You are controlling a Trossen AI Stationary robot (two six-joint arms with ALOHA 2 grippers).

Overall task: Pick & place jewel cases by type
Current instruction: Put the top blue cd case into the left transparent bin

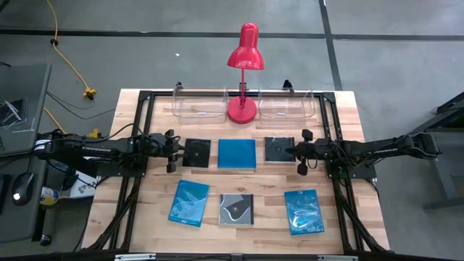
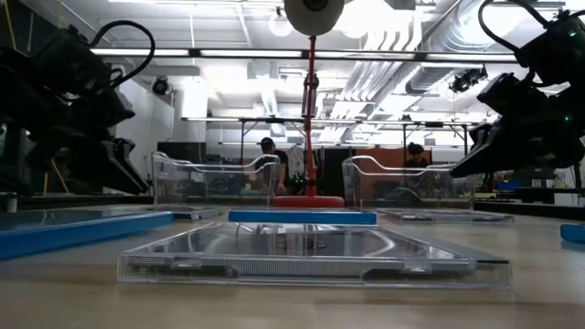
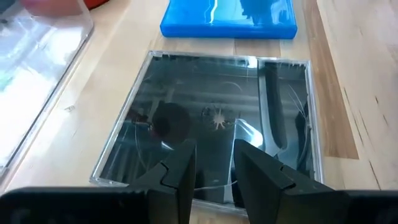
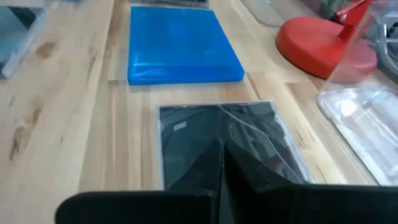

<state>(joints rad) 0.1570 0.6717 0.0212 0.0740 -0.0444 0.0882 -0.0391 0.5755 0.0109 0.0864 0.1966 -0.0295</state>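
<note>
High view | blue jewel cases point(image 1: 237, 154): 3 | dark jewel cases point(image 1: 196, 153): 3

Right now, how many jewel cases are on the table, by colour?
Blue jewel cases: 3, plain blue case, left patterned blue case, right patterned blue case.
Dark jewel cases: 3, left dark case, right dark case, swirl case.
Total: 6.

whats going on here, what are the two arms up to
Six jewel cases lie in two rows on the table, none picked up yet. The left end effector hovers with fingers apart at the left dark case; the right end effector, fingers together, is at the right dark case. The plain blue case lies between them. Both clear trays beside the red lamp hold no cases.
</note>
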